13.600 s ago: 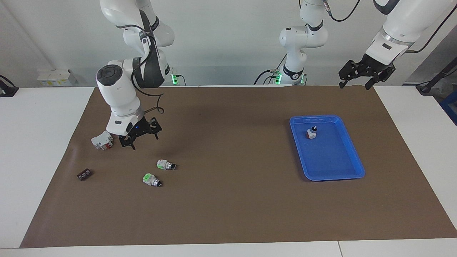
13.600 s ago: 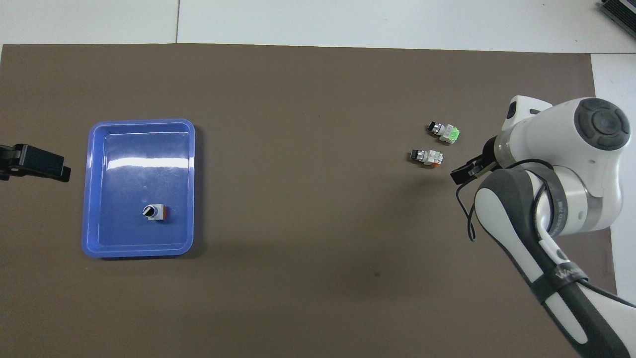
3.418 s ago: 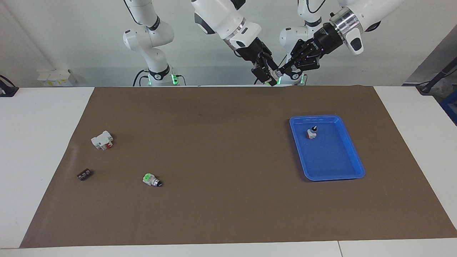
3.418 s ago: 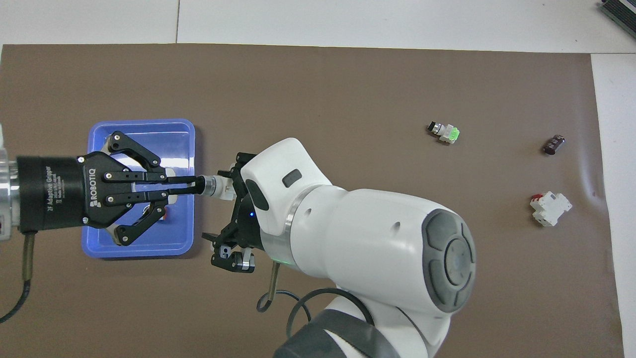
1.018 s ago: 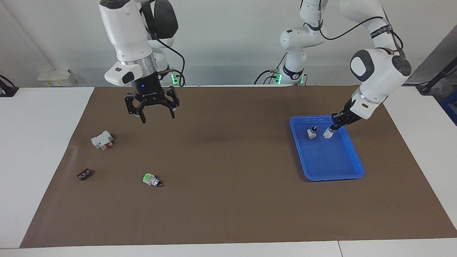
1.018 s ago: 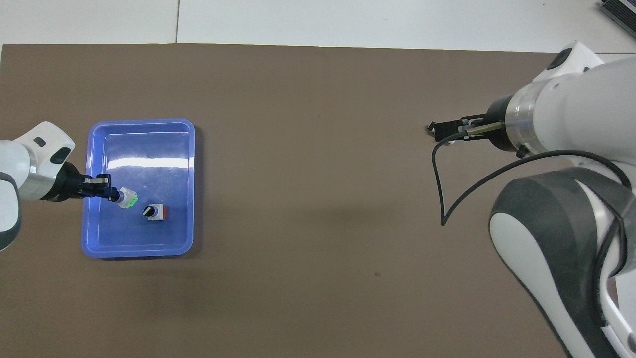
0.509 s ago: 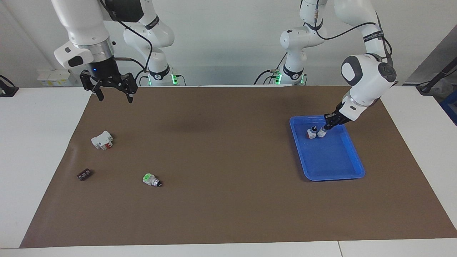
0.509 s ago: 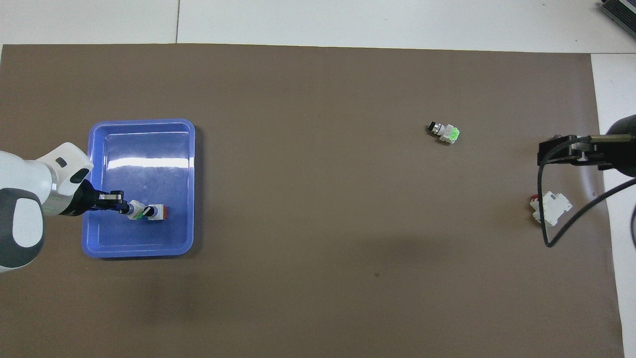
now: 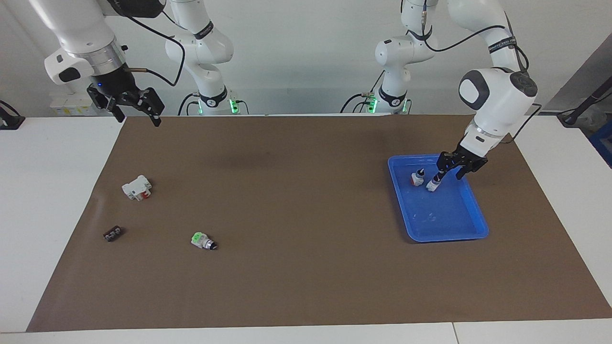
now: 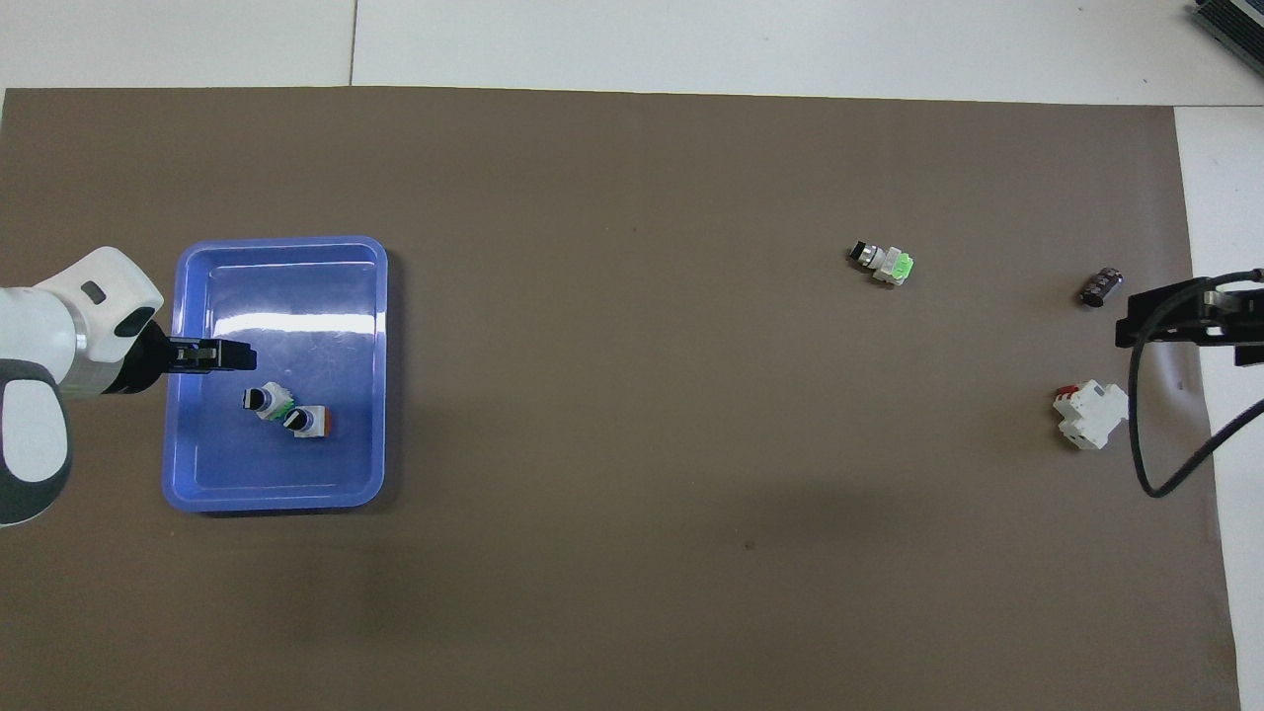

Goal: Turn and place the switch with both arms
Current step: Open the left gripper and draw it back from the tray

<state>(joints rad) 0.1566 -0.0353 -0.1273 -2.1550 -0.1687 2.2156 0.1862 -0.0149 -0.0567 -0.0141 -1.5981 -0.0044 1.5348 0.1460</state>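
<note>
The switch (image 9: 434, 183) stands knob up in the blue tray (image 9: 447, 237), touching or nearly touching the red-based switch (image 9: 417, 178). It also shows in the overhead view (image 10: 265, 401), with the red-based switch (image 10: 309, 421) beside it in the tray (image 10: 276, 242). My left gripper (image 9: 450, 174) is open just above the switch, over the tray, and holds nothing; in the overhead view (image 10: 225, 354) it is apart from the switch. My right gripper (image 9: 137, 117) is open and empty, raised over the mat's edge at the right arm's end (image 10: 1165, 318).
A bright green switch (image 9: 203, 240) (image 10: 884, 263) lies on the brown mat. A white breaker with red (image 9: 137, 187) (image 10: 1091, 415) and a small dark part (image 9: 113, 233) (image 10: 1101, 286) lie toward the right arm's end.
My left gripper has let go of the switch in the tray, opened and drawn back a little. My right gripper has moved further toward its end of the table.
</note>
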